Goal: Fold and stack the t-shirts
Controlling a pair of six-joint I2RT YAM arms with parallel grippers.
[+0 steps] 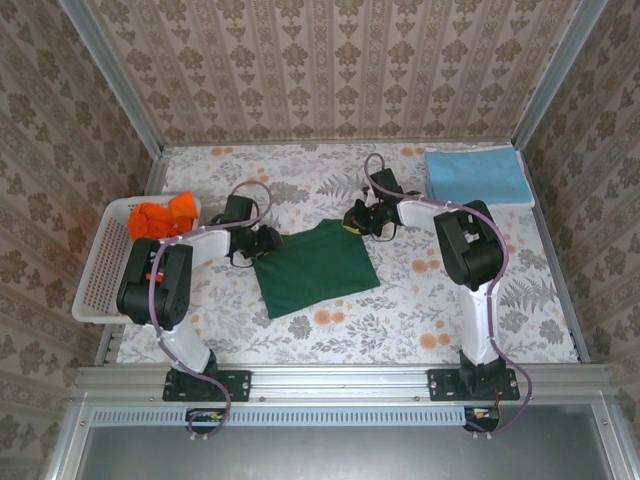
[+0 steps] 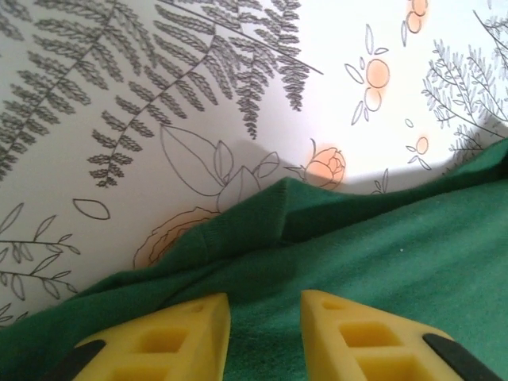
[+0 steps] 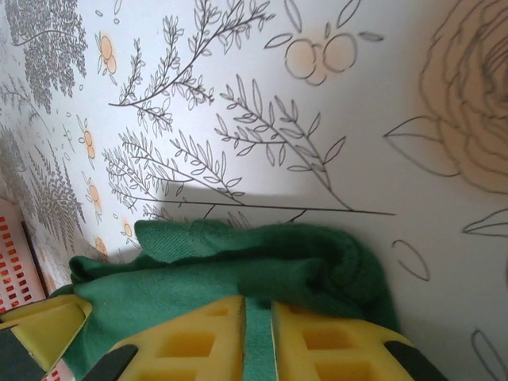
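A dark green t-shirt [image 1: 315, 265] lies folded in the middle of the table. My left gripper [image 1: 262, 243] is at its far left corner. In the left wrist view, the left gripper [image 2: 264, 305] has its yellow fingers [image 2: 167, 337] apart over the flat green cloth [image 2: 381, 246], with no fold pinched. My right gripper [image 1: 358, 222] is at the shirt's far right corner. In the right wrist view, the right gripper [image 3: 255, 305] has its fingers slightly apart over the green shirt [image 3: 262, 262]. A light blue t-shirt [image 1: 476, 176] lies folded at the back right. An orange t-shirt [image 1: 165, 217] sits crumpled in the basket.
A white lattice basket [image 1: 100, 280] stands at the table's left edge, and its wall shows in the right wrist view [image 3: 12, 270]. The floral tablecloth [image 1: 420, 300] is bare in front of and to the right of the green shirt. Metal rails frame the table.
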